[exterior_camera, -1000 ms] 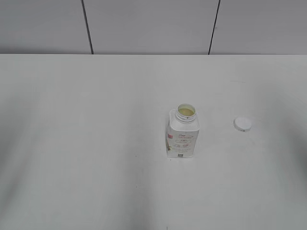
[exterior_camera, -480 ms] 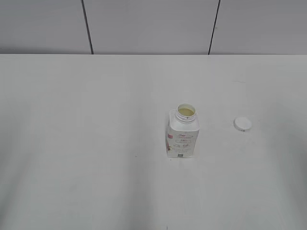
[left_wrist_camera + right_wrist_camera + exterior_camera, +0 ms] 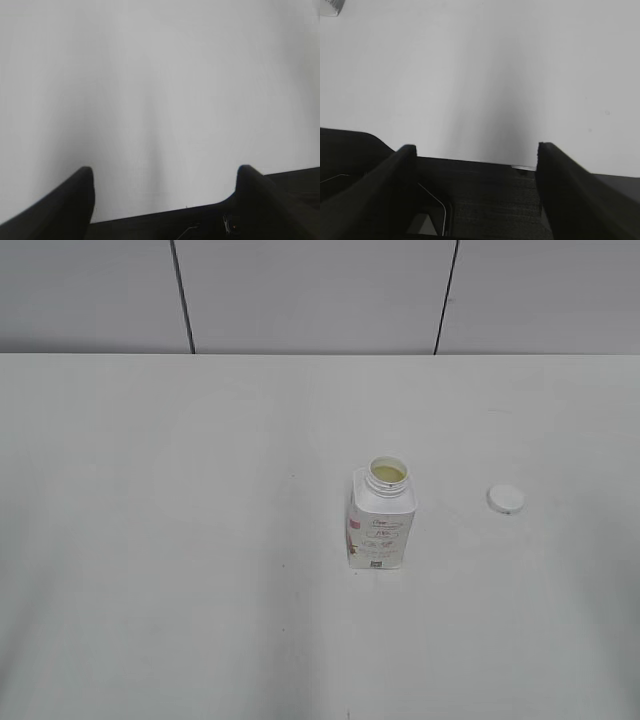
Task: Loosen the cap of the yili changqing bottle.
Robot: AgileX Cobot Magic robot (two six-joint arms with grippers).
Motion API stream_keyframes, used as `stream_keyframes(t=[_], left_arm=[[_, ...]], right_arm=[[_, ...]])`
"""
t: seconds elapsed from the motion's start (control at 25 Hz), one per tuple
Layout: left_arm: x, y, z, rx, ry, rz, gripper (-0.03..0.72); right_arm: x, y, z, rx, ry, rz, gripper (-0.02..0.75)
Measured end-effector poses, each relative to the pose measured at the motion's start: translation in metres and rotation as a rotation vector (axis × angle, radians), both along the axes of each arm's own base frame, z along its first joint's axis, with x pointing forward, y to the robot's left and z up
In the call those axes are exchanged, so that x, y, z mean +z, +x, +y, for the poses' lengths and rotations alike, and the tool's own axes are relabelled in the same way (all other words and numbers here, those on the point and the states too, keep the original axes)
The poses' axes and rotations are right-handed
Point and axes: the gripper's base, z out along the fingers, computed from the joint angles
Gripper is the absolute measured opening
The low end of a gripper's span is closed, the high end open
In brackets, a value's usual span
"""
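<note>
Nothing has shifted this past second: the cap (image 3: 506, 498) lies off on the table (image 3: 180, 540), well right of the upright open bottle (image 3: 381, 525), so loosening looks finished, and both my pincers, left (image 3: 165, 192) and right (image 3: 475, 172), hang spread and empty.

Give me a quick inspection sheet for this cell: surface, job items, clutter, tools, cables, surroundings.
Surface: white table, plain, no spill seen.
Bottle: yili changqing bottle stands upright right of centre, neck open, pale liquid showing inside.
Cap: white cap is off, lying flat on the table to the right of the bottle, apart from it.
Clutter: nothing seen.
Left tool: open, holding nothing, out of the exterior view.
Right tool: open, holding nothing, out of the exterior view.
Cables: a thin wire in the dark area past the table's edge; none on the table.
Surroundings: grey panelled wall with two dark seams behind the table.
</note>
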Motion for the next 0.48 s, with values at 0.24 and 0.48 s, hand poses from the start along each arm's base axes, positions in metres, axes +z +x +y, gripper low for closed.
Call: stream_keyframes(t=[0.24,0.48], left_arm=[[0.005,-0.017,0.002,0.0,-0.013,-0.111,0.53],[0.008,-0.038,0.005,0.0,-0.031,-0.248,0.53]], right_arm=[[-0.006,-0.016,-0.001,-0.011,0.013,-0.031,0.582],[-0.011,-0.026,-0.002,-0.011,0.019,-0.073,0.582]])
